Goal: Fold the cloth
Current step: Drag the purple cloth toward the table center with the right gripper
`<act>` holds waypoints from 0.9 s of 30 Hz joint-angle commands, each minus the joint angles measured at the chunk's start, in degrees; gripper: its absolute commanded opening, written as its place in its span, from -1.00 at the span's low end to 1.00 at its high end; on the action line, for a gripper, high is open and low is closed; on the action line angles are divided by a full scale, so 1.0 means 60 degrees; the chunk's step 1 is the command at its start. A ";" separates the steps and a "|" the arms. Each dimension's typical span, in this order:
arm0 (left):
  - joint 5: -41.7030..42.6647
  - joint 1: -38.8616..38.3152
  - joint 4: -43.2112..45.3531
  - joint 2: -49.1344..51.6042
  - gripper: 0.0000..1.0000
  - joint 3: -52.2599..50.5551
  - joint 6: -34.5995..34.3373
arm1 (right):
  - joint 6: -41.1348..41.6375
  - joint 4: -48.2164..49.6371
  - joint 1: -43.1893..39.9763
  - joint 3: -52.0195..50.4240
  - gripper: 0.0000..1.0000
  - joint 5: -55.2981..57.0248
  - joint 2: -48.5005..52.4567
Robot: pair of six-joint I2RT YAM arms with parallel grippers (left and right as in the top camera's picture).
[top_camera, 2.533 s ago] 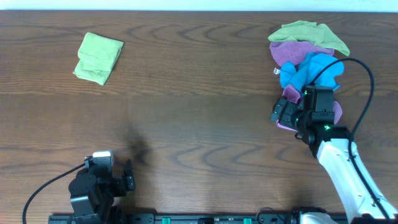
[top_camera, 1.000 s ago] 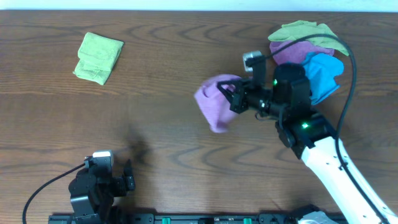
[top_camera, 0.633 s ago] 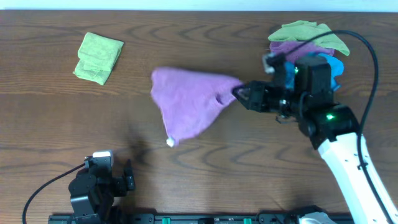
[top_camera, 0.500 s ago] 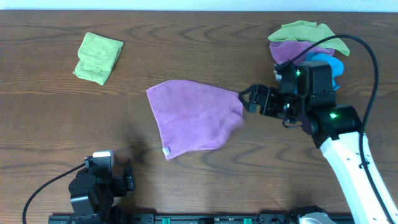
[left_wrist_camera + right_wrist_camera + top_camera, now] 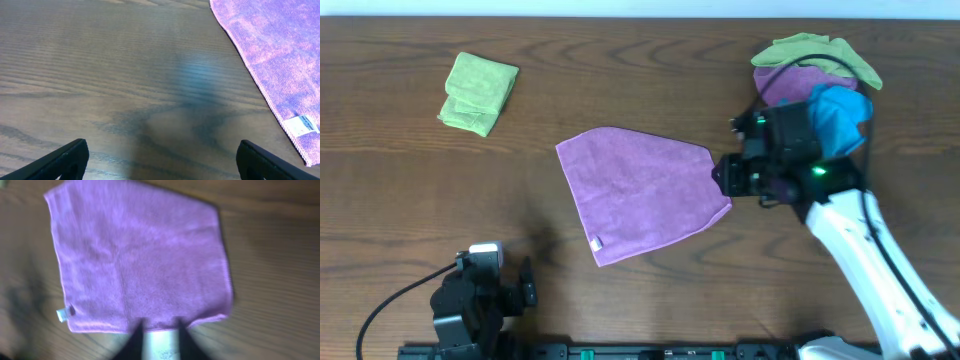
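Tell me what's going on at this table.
The purple cloth lies spread flat in the middle of the table, not yet folded. The right gripper sits closed at its right edge; whether it pinches the fabric is unclear. The left gripper hangs open near the front, holding nothing.

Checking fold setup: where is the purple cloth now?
Overhead, the purple cloth lies flat near centre, its right edge at the right arm's fingers, below-right of the folded green cloth.

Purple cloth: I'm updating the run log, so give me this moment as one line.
cloth: spread flat on table, unfolded | right gripper: shut at its edge, grip unclear | left gripper: open, over table
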 commanded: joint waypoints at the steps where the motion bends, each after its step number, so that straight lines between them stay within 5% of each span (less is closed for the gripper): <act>1: -0.0033 0.0040 -0.0535 -0.0036 0.91 -0.0113 0.0033 | -0.0240 0.0361 0.0499 -0.0142 -0.97 0.0259 0.0841; 15: -0.0036 0.0040 -0.0535 -0.0036 0.91 -0.0113 0.0033 | 0.0903 0.4623 0.1056 -0.0142 -0.97 0.0568 0.3821; 27: -0.0033 0.0040 -0.0535 -0.0036 0.91 -0.0113 0.0033 | 0.0900 0.4969 0.1384 -0.0142 -0.98 0.0637 0.5224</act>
